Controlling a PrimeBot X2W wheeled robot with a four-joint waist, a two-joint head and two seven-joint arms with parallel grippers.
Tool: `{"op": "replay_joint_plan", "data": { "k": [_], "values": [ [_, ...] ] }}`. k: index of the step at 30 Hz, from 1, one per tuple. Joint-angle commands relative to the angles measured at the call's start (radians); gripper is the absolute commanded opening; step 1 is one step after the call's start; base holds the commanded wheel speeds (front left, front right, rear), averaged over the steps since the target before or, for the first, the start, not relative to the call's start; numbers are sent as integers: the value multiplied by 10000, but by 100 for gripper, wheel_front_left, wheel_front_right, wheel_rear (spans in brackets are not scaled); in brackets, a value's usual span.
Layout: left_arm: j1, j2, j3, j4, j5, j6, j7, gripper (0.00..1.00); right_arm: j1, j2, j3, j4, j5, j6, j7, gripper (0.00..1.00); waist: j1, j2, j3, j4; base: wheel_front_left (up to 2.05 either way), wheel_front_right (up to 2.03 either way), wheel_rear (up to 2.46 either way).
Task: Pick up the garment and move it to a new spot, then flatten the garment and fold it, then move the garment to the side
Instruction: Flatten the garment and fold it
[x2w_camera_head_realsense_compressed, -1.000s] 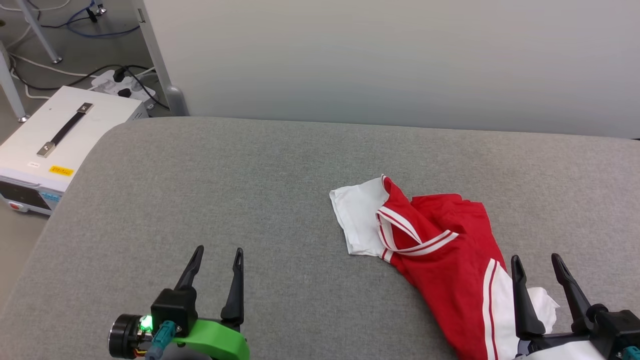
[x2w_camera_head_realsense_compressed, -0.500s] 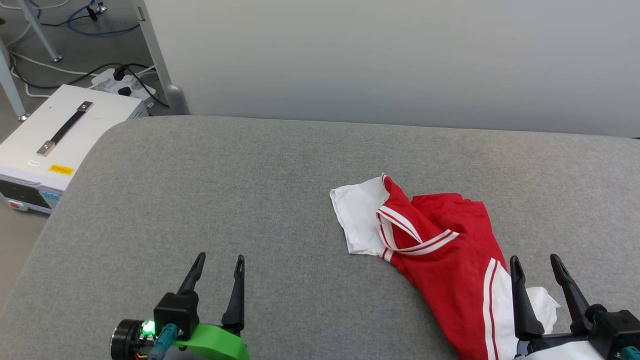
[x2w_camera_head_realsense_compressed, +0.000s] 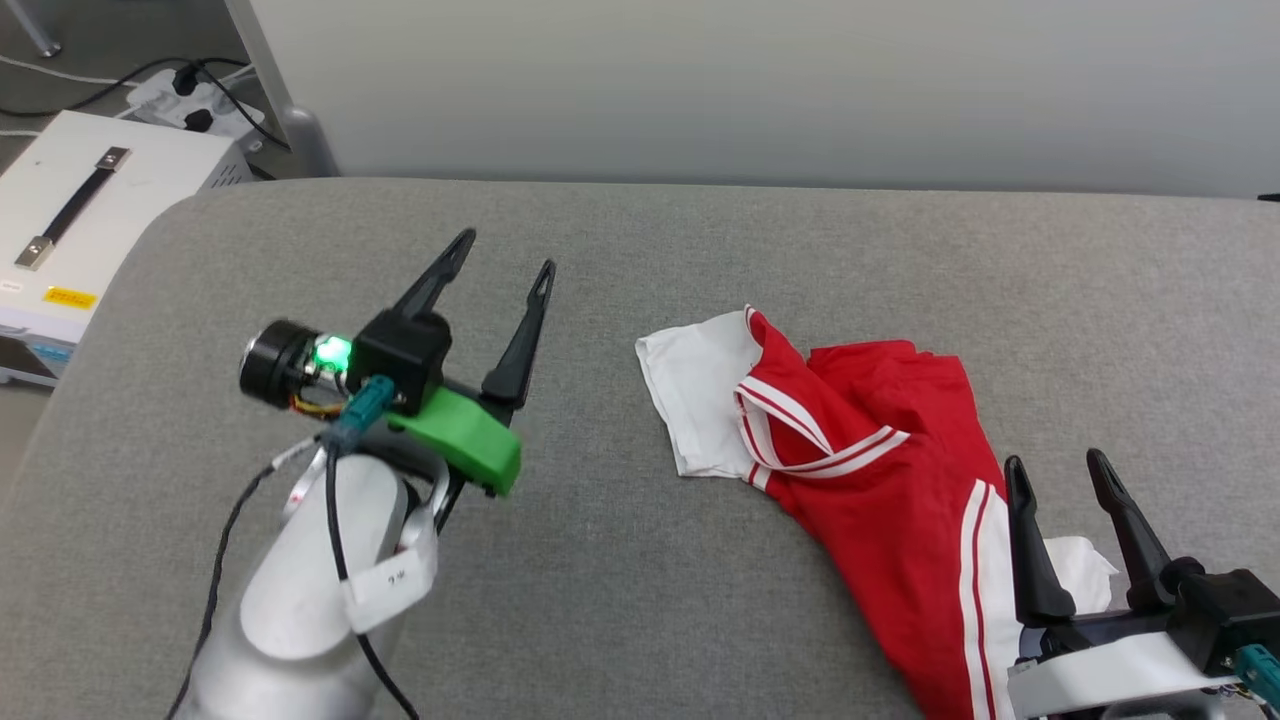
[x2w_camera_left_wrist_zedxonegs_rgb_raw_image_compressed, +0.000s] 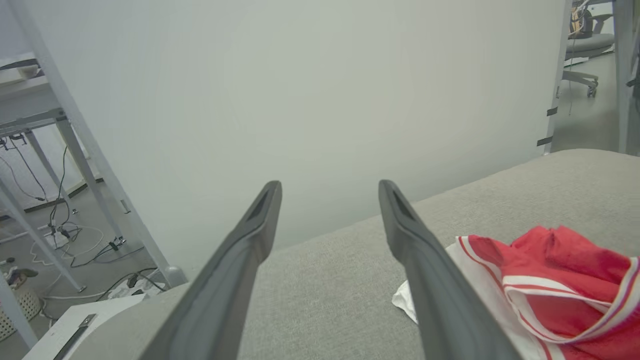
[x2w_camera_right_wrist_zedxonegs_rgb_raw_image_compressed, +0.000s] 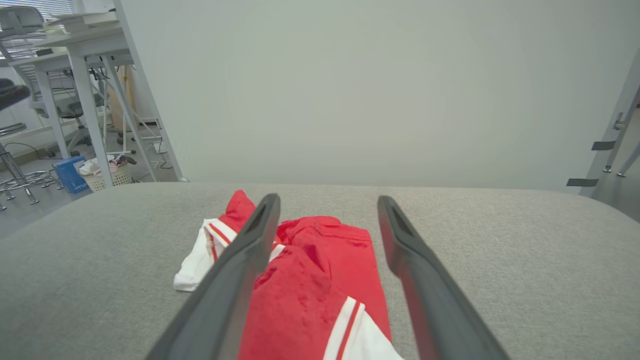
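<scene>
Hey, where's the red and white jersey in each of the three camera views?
Head view: the garment lies right of centre, running to the bottom edge.
Left wrist view: the garment is in the lower right corner.
Right wrist view: the garment is low at centre.
Shared landmark: the pale wall behind the grey surface.

Broad grey fabric-covered padded surface, flat top, rounded corner at far left. Lying directly on it, right of centre: crumpled red jersey T-shirt w/ red-white striped trim, bunched & creased, not spread out. One white short sleeve lies flat on the fabric at the shirt's left end; body runs diag. toward near right edge.
</scene>
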Motion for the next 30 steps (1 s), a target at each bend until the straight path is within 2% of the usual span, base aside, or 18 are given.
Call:
{"op": "replay_joint_plan", "data": {
  "k": [1, 2, 7, 12, 18, 24, 30],
  "values": [
    [-773, 282, -559, 251, -359, -50, -36, 100, -249, -20, 2, -33, -40, -9, -48, 100, -1, 0, 485, -341, 0, 0, 0],
    [-1992, 744, -1716, 644, -990, -52, 219, 100, -442, -20, 35, -41, -38, -9, -48, 100, -1, 0, 806, -509, 0, 0, 0],
    [-3983, 1337, -4031, 1183, -2371, -53, 1400, 100, -746, -20, 48, -63, -30, -9, -48, 100, -1, 0, 1285, -752, 0, 0, 0],
    [-5364, 1592, -6223, 1576, -4144, -54, 3194, 100, -1049, -20, 122, -79, -5, -9, -48, 100, -1, 0, 1705, -1019, 0, 0, 0],
    [-6624, 1970, -8747, 1433, -6629, -55, 6005, 100, -1395, -20, 160, -103, 76, -9, -48, 100, -1, 0, 2208, -1351, 0, 0, 0],
    [-7125, 2272, -9671, 1053, -7982, -55, 7985, 100, -1641, -20, 150, -142, 166, -9, -48, 100, -1, 0, 2694, -1611, 0, 0, 0],
    [-6564, 2465, -9754, 719, -7863, -55, 9503, 100, -1894, -20, 168, -167, 230, -9, -48, 100, -1, 0, 3143, -1829, 0, 0, 0]
  ]
}}
